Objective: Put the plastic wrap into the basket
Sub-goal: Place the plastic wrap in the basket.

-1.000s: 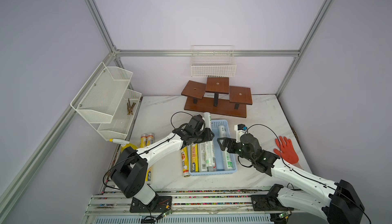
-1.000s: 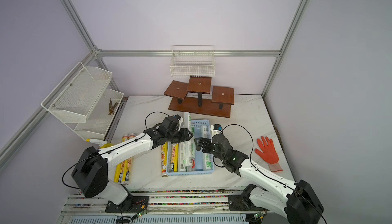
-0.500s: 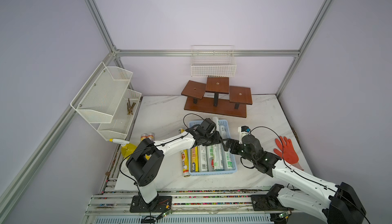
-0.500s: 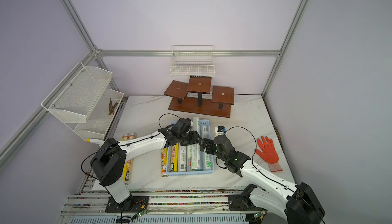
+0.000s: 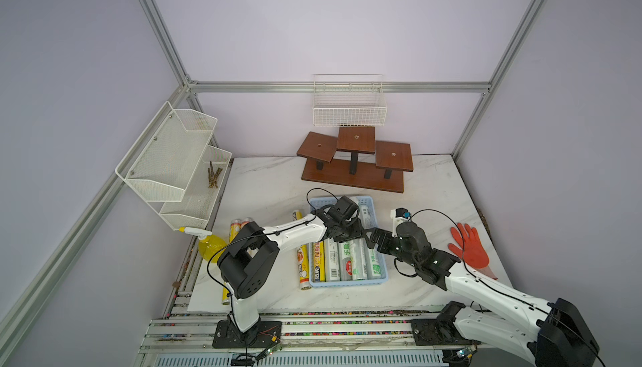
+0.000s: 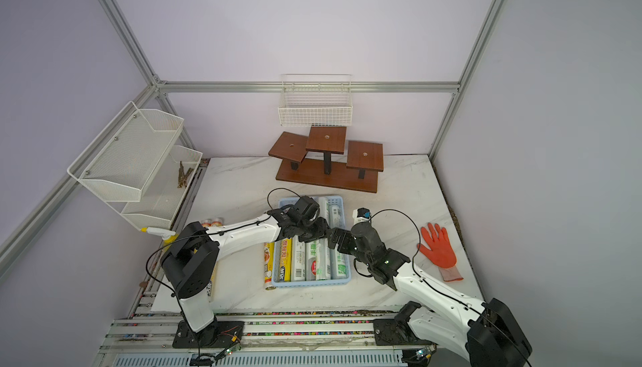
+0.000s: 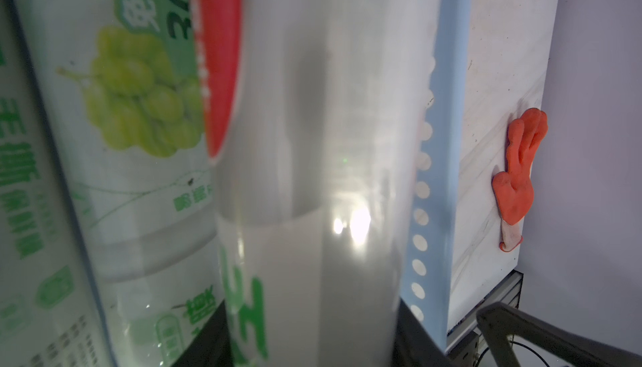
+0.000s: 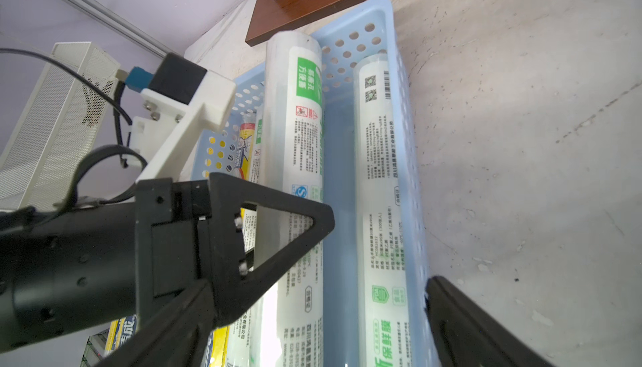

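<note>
The light blue basket [image 5: 347, 283] [image 6: 312, 283] lies mid-table with several plastic wrap rolls side by side in it. My left gripper [image 5: 351, 234] [image 6: 314, 231] [image 7: 312, 355] is down in the basket, shut on a silvery-white roll with green print [image 6: 324, 209] [image 7: 312, 139] [image 8: 293, 122]. That roll's far end sticks up over the basket's far rim. My right gripper [image 5: 373, 240] [image 6: 335, 240] [image 8: 323, 348] hovers open at the basket's right side. Its fingers straddle the rightmost roll [image 8: 380, 174] and the right wall. One yellow-labelled roll [image 5: 303, 268] lies outside, against the left wall.
More rolls [image 5: 237, 226] lie at the table's left edge beside a yellow spray bottle [image 5: 208, 248]. An orange glove [image 5: 469, 250] lies to the right. Behind stand a brown wooden stand [image 5: 354, 165], a white wire basket [image 5: 349, 104] and a white mesh rack [image 5: 173, 160].
My left gripper has carried its roll rightward and nearer, down into the basket among the other rolls. My right gripper has shifted slightly toward the basket's right side and stays open.
</note>
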`<state>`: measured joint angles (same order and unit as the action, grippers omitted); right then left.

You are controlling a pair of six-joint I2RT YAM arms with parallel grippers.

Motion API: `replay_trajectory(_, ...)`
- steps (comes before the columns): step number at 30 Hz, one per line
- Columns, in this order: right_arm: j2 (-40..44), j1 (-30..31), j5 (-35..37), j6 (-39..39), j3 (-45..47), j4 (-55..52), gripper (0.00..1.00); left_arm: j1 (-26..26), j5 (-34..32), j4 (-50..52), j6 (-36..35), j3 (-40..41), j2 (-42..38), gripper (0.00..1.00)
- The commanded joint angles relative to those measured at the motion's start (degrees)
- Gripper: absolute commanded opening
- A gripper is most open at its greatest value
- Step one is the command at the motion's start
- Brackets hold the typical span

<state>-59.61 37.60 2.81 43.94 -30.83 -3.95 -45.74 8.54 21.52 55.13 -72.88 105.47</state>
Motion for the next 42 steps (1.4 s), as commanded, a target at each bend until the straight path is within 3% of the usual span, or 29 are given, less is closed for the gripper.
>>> replay_trajectory(1,-1.45,0.04,-3.1,0.19,0.16,1.29,0.99,-1.22,0.78,-1.55,1.12,-4.22,0.63,0.35)
replay_trajectory(8,-2.92,0.09,-4.77,0.03,0.07,2.4,0.99,-1.78,1.22,-0.39,0.7,-5.95,2.79,0.42)
replay_trajectory(20,-1.23,0.1,-2.63,0.19,0.96,2.47,0.99,-2.02,-0.63,4.12,-0.47,-8.91,3.71,0.63)
replay_trajectory(27,-0.89,0.06,-2.81,0.3,1.02,2.4,0.99,-2.28,-1.44,5.57,-0.89,-9.47,2.82,0.62)
replay_trajectory(42,0.96,0.07,-4.18,-0.43,0.58,4.06,0.99,-2.96,-11.83,10.59,-4.79,-6.52,-7.76,0.64)
